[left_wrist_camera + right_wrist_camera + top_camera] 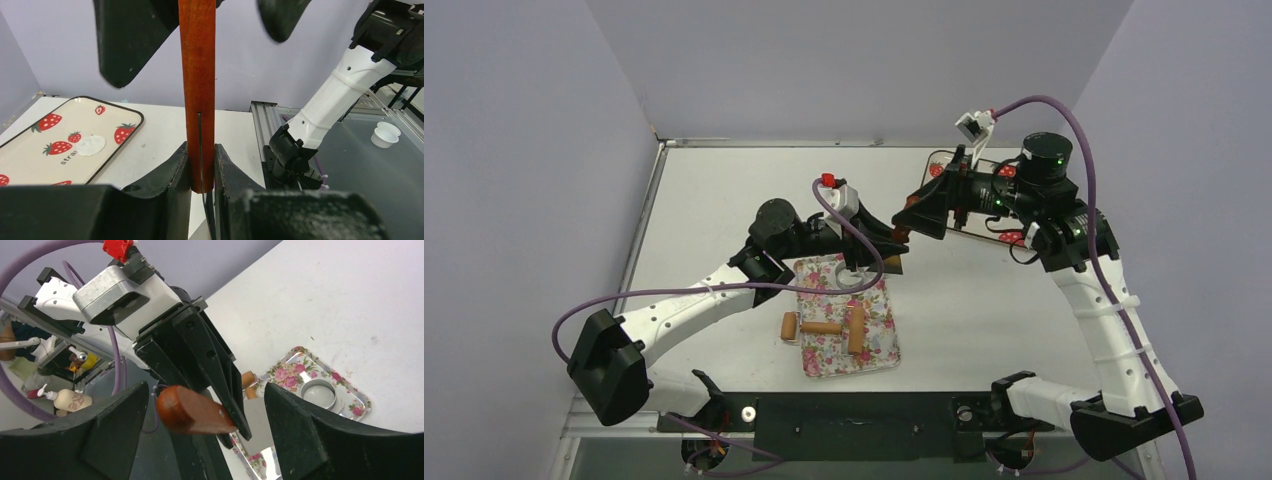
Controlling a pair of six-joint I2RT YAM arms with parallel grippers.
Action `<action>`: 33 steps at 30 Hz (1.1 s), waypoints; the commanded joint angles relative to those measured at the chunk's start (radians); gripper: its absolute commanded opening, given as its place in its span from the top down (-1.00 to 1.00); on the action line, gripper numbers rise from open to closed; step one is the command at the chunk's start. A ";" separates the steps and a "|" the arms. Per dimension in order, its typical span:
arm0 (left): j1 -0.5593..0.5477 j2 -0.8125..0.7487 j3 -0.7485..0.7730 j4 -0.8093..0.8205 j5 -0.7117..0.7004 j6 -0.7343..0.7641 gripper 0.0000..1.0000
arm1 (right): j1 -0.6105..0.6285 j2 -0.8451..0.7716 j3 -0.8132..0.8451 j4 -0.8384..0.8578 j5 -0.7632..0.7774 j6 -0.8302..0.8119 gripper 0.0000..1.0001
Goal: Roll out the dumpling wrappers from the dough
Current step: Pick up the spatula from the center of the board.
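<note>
My left gripper (202,172) is shut on the red wooden handle (197,90) of the spatula and holds it in the air above the far end of the floral tray (869,355). The shiny blade (261,426) hangs below the fingers. My right gripper (205,435) is open, its fingers on either side of the handle's rounded end (192,412) without touching it. A flat white round patch of dough (91,145) lies on the strawberry tray (30,150). The brown wooden roller (822,328) and the silver ring (854,279) lie on the floral tray.
The strawberry tray (939,162) sits at the back right, mostly hidden under the right arm. The wooden roller (857,330) on the floral tray has a head at each end. A small white cup (386,135) stands off the table's near side. Pale lavender walls close in the back and sides.
</note>
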 commanded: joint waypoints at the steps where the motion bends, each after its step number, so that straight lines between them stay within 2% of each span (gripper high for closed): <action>1: 0.002 -0.036 0.020 0.090 0.039 -0.042 1.00 | 0.035 -0.002 -0.020 0.133 -0.088 0.018 -0.58; 4: 0.003 -0.035 0.023 0.107 0.039 -0.068 1.00 | 0.060 -0.029 -0.086 0.220 -0.084 0.060 -0.48; 7: 0.007 -0.034 0.026 0.120 0.039 -0.086 1.00 | 0.069 -0.028 -0.115 0.210 -0.085 0.058 -0.39; 9: 0.015 -0.032 0.027 0.128 0.039 -0.106 1.00 | 0.069 -0.034 -0.135 0.209 -0.083 0.053 -0.26; 11: 0.019 -0.032 0.027 0.134 0.035 -0.122 1.00 | 0.070 -0.035 -0.142 0.207 -0.080 0.056 -0.03; 12: 0.020 -0.033 0.026 0.137 0.034 -0.126 1.00 | 0.071 -0.034 -0.142 0.206 -0.077 0.060 0.25; 13: 0.022 -0.033 0.025 0.137 0.033 -0.129 1.00 | 0.077 -0.032 -0.140 0.206 -0.064 0.062 0.39; 14: 0.022 -0.032 0.026 0.135 0.032 -0.131 1.00 | 0.081 -0.031 -0.136 0.202 -0.053 0.063 0.66; 17: 0.030 -0.029 0.025 0.111 0.027 -0.134 1.00 | 0.112 -0.018 -0.086 0.117 0.041 0.016 0.97; 18: 0.033 -0.030 0.026 0.099 0.020 -0.136 1.00 | 0.120 -0.021 -0.072 0.095 0.112 -0.025 1.00; 21: 0.058 -0.041 0.022 0.029 -0.041 -0.152 0.38 | 0.126 -0.067 -0.106 0.048 0.282 -0.082 1.00; 26: 0.101 -0.067 0.011 -0.081 -0.012 -0.079 0.28 | 0.125 -0.099 -0.245 0.078 0.494 -0.064 1.00; 33: 0.142 -0.090 -0.018 -0.226 -0.104 -0.055 0.20 | 0.144 -0.086 -0.353 0.274 0.564 0.048 1.00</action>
